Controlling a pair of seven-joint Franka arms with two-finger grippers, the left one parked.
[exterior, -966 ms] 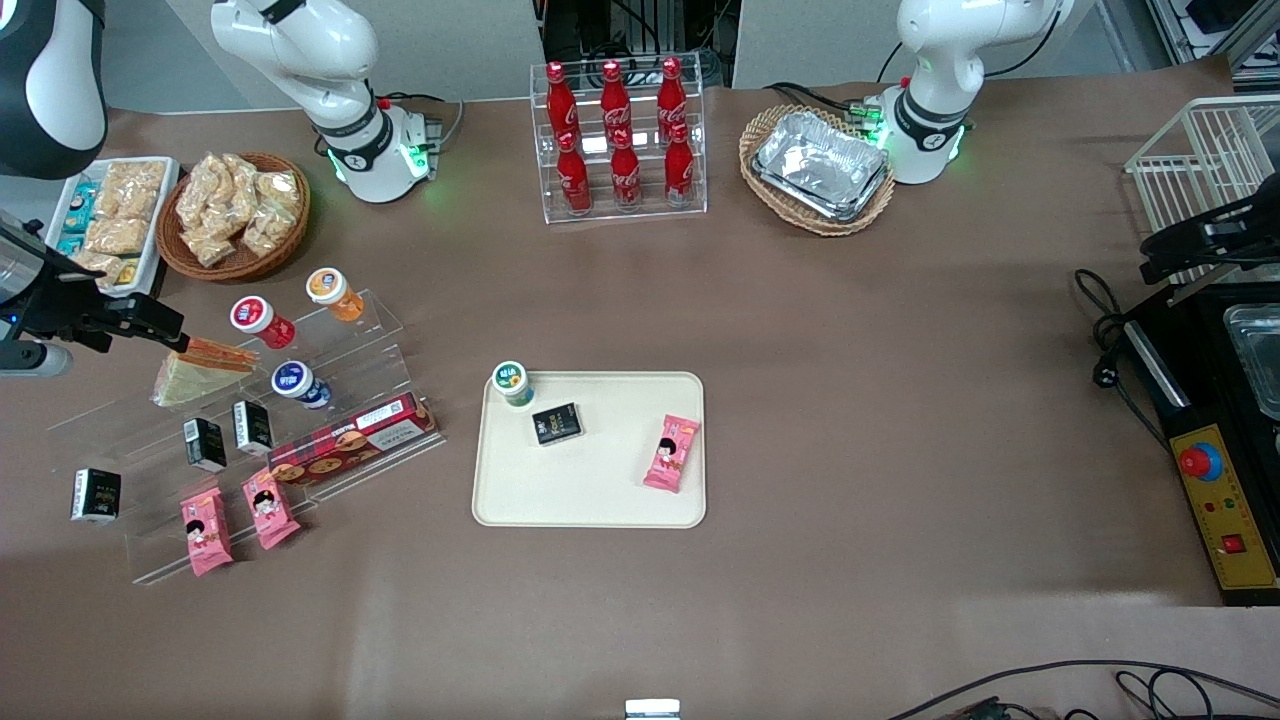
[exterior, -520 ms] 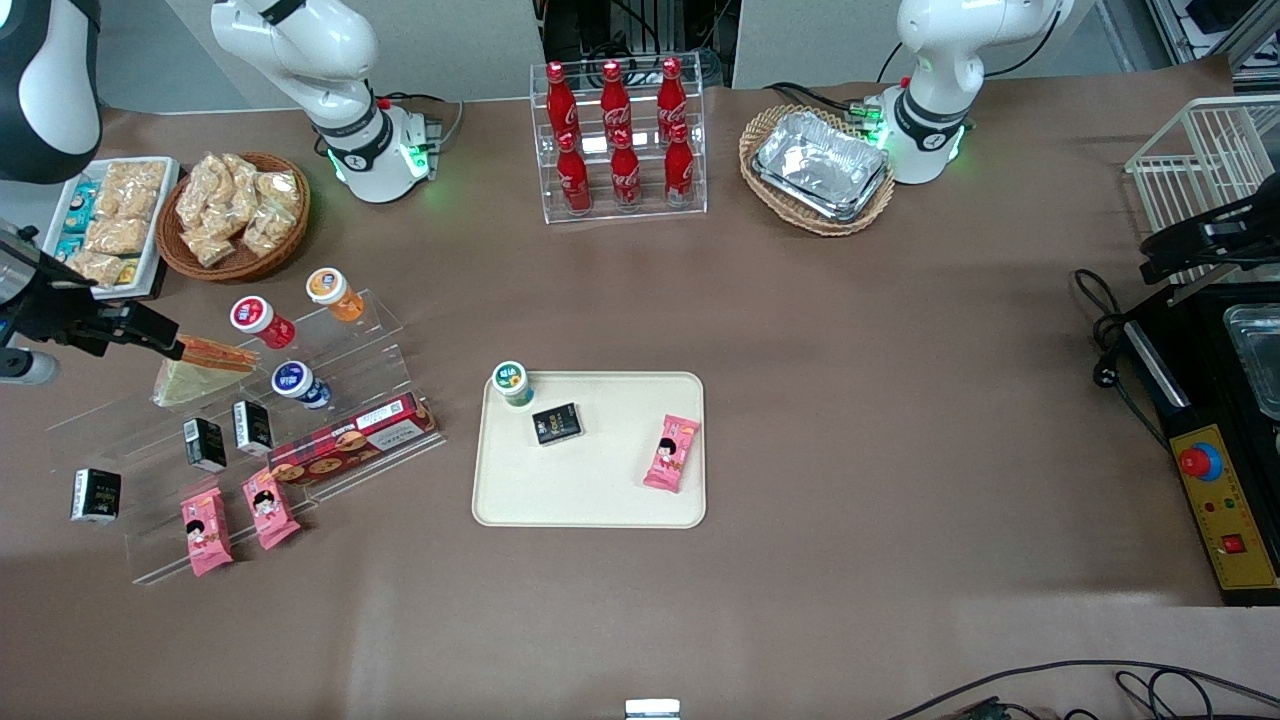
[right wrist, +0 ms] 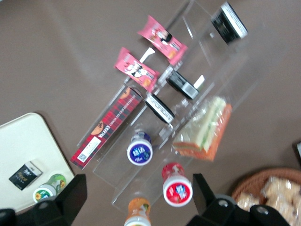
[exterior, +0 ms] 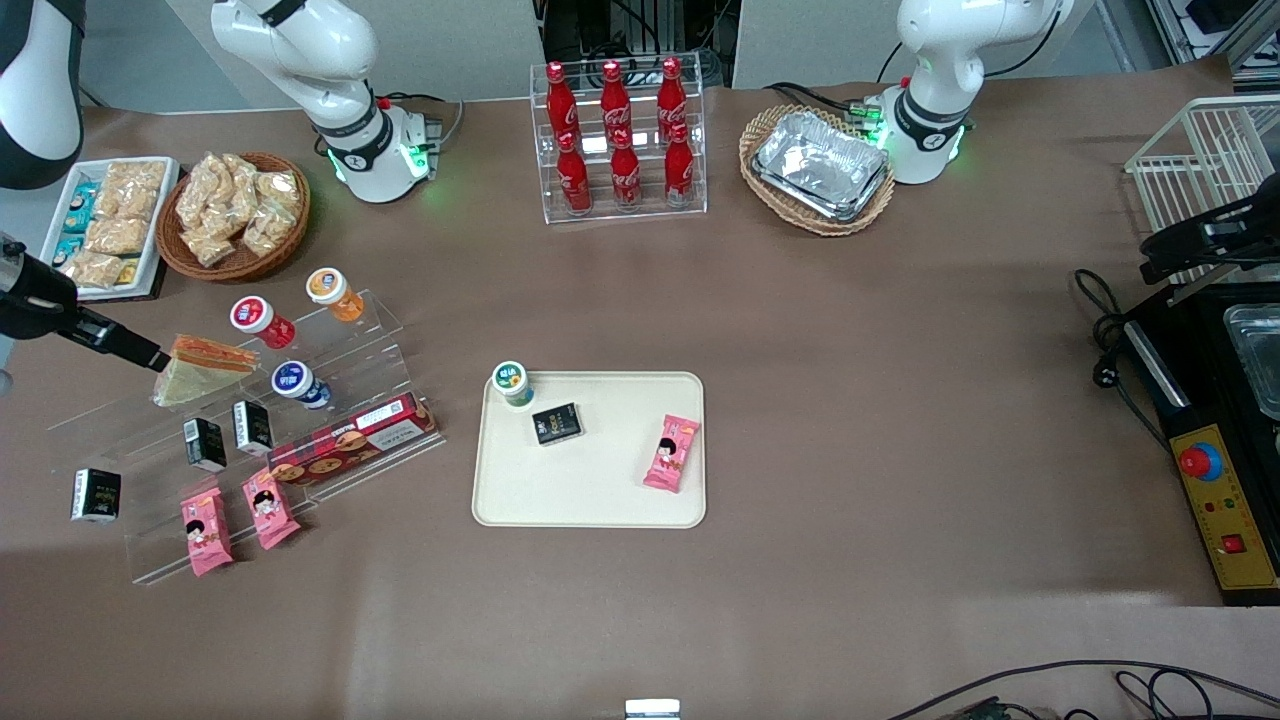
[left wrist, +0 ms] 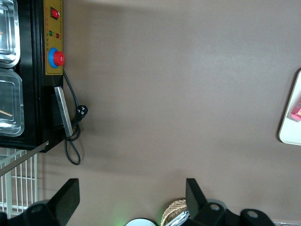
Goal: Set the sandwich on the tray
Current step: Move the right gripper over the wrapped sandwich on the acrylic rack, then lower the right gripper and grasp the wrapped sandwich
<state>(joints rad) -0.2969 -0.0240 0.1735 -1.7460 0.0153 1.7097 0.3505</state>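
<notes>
The sandwich (exterior: 200,366) lies on the clear stepped display stand (exterior: 300,420) at the working arm's end of the table (exterior: 850,400), beside the red-capped jar (exterior: 262,322) and the blue-capped jar (exterior: 300,385). The claw (exterior: 150,358) hovers high above the table, its black fingers (exterior: 125,346) well away from the wrapper; its jaws stand spread wide and grip nothing, as the right wrist view shows, where both fingers (right wrist: 70,193) frame the stand with the sandwich (right wrist: 205,133) between and apart from them. The tray (exterior: 590,500) rests near the table's middle, well apart from the sandwich and toward the parked arm's end from the stand. On the tray lie a green-capped jar (exterior: 512,383), a black box (exterior: 557,423) and a pink snack packet (exterior: 671,453).
</notes>
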